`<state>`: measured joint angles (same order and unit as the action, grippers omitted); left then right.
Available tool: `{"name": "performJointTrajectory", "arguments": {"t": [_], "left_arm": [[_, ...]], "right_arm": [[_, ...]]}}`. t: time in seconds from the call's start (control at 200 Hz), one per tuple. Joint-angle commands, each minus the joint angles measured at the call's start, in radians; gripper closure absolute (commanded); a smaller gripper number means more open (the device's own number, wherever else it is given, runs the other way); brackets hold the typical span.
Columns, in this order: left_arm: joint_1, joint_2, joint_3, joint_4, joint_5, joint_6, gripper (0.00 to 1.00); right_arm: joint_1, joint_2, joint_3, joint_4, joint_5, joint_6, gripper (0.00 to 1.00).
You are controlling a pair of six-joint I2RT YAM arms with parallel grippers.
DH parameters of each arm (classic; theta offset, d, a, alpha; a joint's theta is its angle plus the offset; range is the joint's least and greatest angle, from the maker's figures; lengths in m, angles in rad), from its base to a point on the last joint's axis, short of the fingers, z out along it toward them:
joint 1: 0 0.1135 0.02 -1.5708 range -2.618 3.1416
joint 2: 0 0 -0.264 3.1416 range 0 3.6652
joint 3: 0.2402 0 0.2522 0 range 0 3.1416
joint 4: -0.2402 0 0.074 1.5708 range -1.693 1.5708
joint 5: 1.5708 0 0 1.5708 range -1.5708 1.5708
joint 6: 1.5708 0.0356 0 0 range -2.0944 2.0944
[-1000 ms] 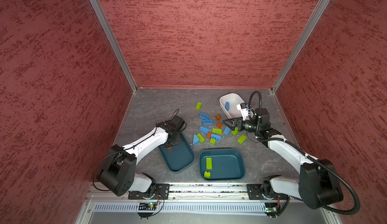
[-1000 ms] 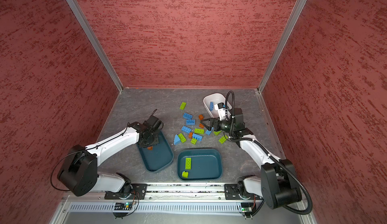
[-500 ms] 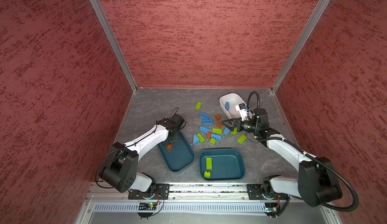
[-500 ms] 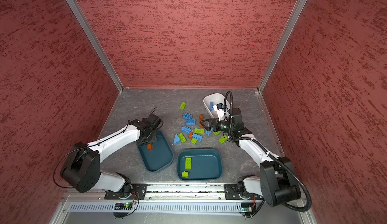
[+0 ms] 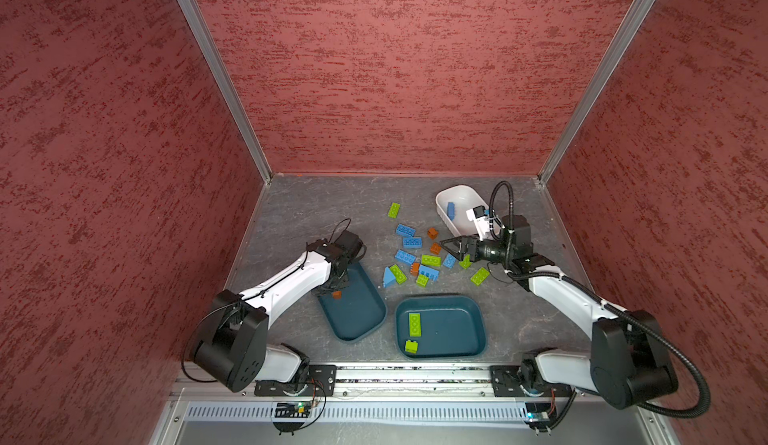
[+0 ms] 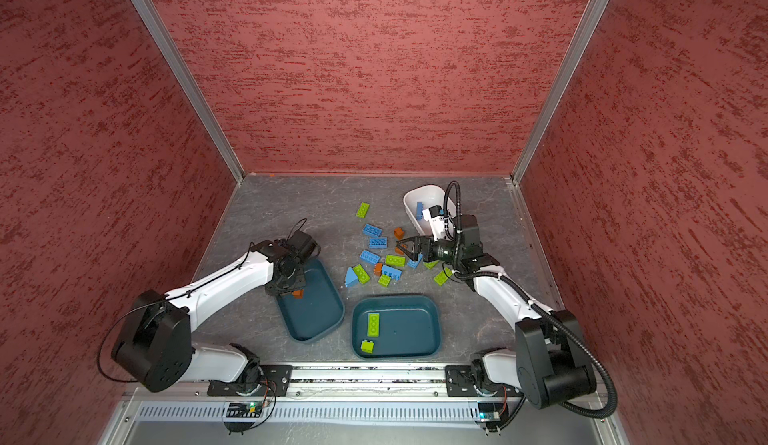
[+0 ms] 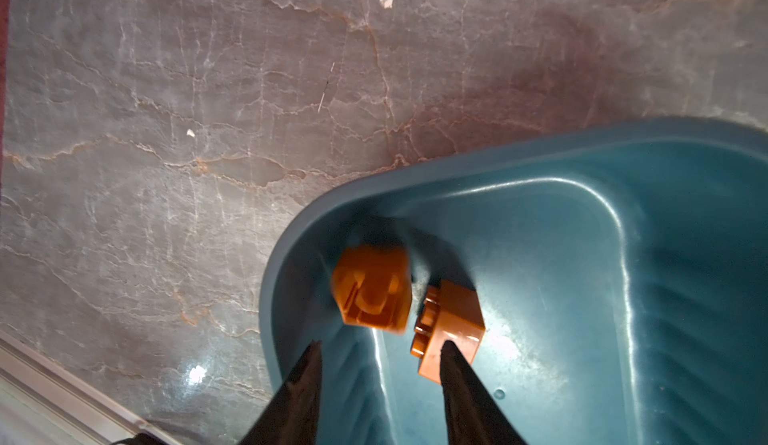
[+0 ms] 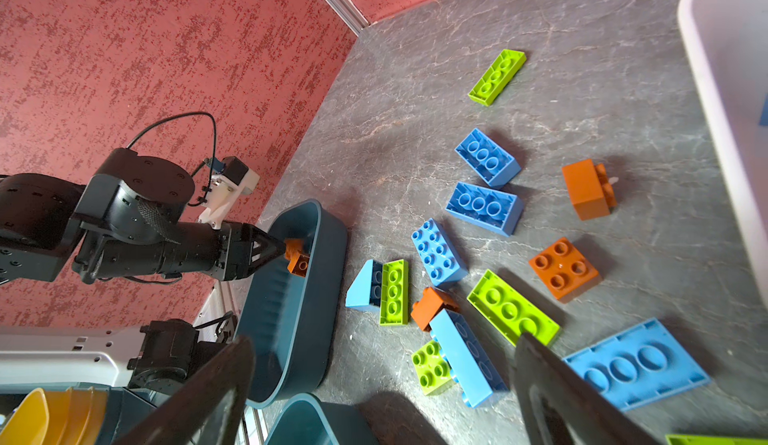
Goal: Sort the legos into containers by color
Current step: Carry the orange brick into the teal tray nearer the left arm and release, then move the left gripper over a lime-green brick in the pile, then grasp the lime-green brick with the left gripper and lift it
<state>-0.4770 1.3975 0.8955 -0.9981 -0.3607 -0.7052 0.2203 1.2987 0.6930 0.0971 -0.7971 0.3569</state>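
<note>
My left gripper [image 5: 335, 287] hangs over the far end of the left teal container [image 5: 359, 316], open, jaws apart with nothing between them [image 7: 381, 345]. Just past its tips, one orange lego [image 7: 372, 287] is blurred in mid-air and another orange lego [image 7: 451, 324] lies on the tub floor. The loose legos [image 5: 419, 258], blue, green and orange, lie mid-table. My right gripper [image 5: 451, 247] is wide open and empty at the pile's right edge [image 8: 386, 339]. The middle teal container [image 5: 453, 326] holds two green legos [image 5: 414, 324]. The white container [image 5: 461, 199] holds a blue lego [image 5: 451, 210].
A lone green lego [image 5: 394, 210] lies apart at the back. A blue wedge [image 5: 388, 276] rests against a green brick beside the left tub. Red walls close in three sides, and a metal rail [image 5: 415, 374] runs along the front edge.
My left gripper has gone from shut on an orange lego to open, and the lego has dropped into the left teal tub. The right arm has barely moved.
</note>
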Motion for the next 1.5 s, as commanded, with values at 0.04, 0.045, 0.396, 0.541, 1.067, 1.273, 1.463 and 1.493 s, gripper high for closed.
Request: {"name": "performJointTrajectory", "arguments": {"t": [0.04, 0.045, 0.396, 0.541, 1.067, 1.273, 1.463, 1.493], "left_arm": [[-0.016, -0.020, 0.068, -0.008, 0.018, 0.005, 0.45], [-0.017, -0.021, 0.071, -0.007, 0.020, 0.006, 0.45], [-0.023, 0.229, 0.380, 0.171, 0.151, 0.267, 0.26], [-0.016, 0.411, 0.563, 0.260, 0.241, 0.367, 0.23], [0.041, 0.924, 1.076, 0.362, 0.374, 0.489, 0.20], [0.042, 1.030, 1.162, 0.366, 0.315, 0.499, 0.22], [0.037, 1.096, 1.240, 0.359, 0.261, 0.506, 0.27], [0.037, 1.109, 1.255, 0.354, 0.253, 0.511, 0.29]], "right_arm": [[0.006, -0.016, 0.042, -0.034, 0.035, -0.035, 0.02], [0.007, -0.016, 0.042, -0.035, 0.035, -0.035, 0.02], [0.005, -0.016, 0.069, -0.047, 0.074, -0.044, 0.02], [0.000, -0.023, 0.074, -0.050, 0.097, -0.048, 0.01], [-0.039, -0.049, 0.066, -0.089, 0.125, -0.088, 0.01], [-0.052, -0.044, 0.069, -0.106, 0.129, -0.102, 0.01], [-0.058, -0.046, 0.065, -0.119, 0.137, -0.110, 0.01], [-0.060, -0.047, 0.064, -0.121, 0.137, -0.111, 0.01]]}}
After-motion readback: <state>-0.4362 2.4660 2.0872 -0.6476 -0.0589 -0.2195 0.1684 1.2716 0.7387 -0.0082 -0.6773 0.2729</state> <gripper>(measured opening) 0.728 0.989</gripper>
